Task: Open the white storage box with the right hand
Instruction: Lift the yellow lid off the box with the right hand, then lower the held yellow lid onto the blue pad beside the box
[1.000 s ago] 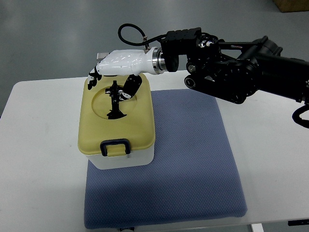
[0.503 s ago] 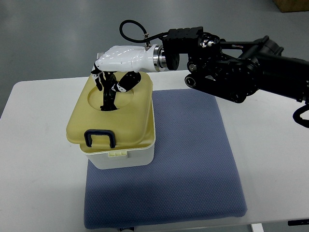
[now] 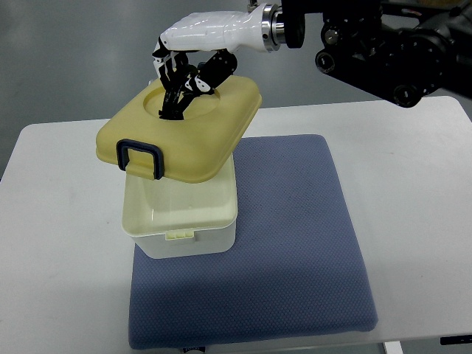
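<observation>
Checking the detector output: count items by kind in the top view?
Storage box: 1
Yellow lid, lifted off by the right hand: 1
Blue mat: 1
White table: 1
Total: 4

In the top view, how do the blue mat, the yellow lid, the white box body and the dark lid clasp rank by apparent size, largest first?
1. Blue mat, clearly largest.
2. Yellow lid, though the right hand holds it raised nearer the camera, which enlarges it.
3. White box body, partly covered by the lid, so its rank against the lid is unsure.
4. Dark lid clasp, smallest.
</observation>
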Tool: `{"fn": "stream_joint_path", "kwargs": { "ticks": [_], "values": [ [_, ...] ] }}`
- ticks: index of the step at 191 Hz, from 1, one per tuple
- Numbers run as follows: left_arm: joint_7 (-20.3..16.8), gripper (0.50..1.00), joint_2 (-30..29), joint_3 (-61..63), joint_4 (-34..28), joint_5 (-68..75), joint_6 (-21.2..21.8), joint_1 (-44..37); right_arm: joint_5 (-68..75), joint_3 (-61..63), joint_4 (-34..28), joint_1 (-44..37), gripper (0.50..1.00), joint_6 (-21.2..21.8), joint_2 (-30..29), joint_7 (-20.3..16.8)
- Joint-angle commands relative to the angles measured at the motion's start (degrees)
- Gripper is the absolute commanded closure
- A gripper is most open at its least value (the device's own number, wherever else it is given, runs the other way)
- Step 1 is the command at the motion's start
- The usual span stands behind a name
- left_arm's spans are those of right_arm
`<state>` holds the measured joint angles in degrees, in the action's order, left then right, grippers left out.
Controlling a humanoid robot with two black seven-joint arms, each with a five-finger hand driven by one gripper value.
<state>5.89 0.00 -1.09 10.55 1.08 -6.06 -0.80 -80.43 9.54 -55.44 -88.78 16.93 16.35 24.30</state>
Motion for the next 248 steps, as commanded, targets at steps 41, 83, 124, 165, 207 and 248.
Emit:
{"fn": "stream_joint_path", "kwargs": {
  "ticks": [41, 83, 124, 165, 207, 248],
  "values": [
    [0.0, 0.5, 0.0, 0.0, 0.0, 0.1, 0.0, 0.0, -0.7, -0.2, -1.8, -2.2, 1.0, 11.8, 14.0, 2.0],
    [0.1, 0.5, 0.0, 0.0, 0.1, 0.1, 0.0, 0.0, -4.8, -2.9, -1.8, -2.5, 1.0, 16.4, 22.3, 3.1],
    [0.1, 0.5, 0.0, 0.0, 0.1, 0.1, 0.0, 0.0, -11.1, -12.9, -1.7, -1.8, 1.0, 13.7, 26.1, 3.2],
    [0.1, 0.5, 0.0, -0.1, 0.1, 0.1, 0.0, 0.0, -11.0, -22.5, -1.7, -0.1, 1.0, 2.2, 27.2, 3.2],
    [0.1, 0.5, 0.0, -0.1, 0.0, 0.1, 0.0, 0.0, -10.4, -24.9, -5.6, 3.2, 1.0, -3.6, 27.1, 3.3],
    [0.1, 0.5, 0.0, -0.1, 0.0, 0.1, 0.0, 0.0, -10.0, -24.8, -11.5, 5.6, 1.0, -7.3, 26.5, 3.1]
  ]
}}
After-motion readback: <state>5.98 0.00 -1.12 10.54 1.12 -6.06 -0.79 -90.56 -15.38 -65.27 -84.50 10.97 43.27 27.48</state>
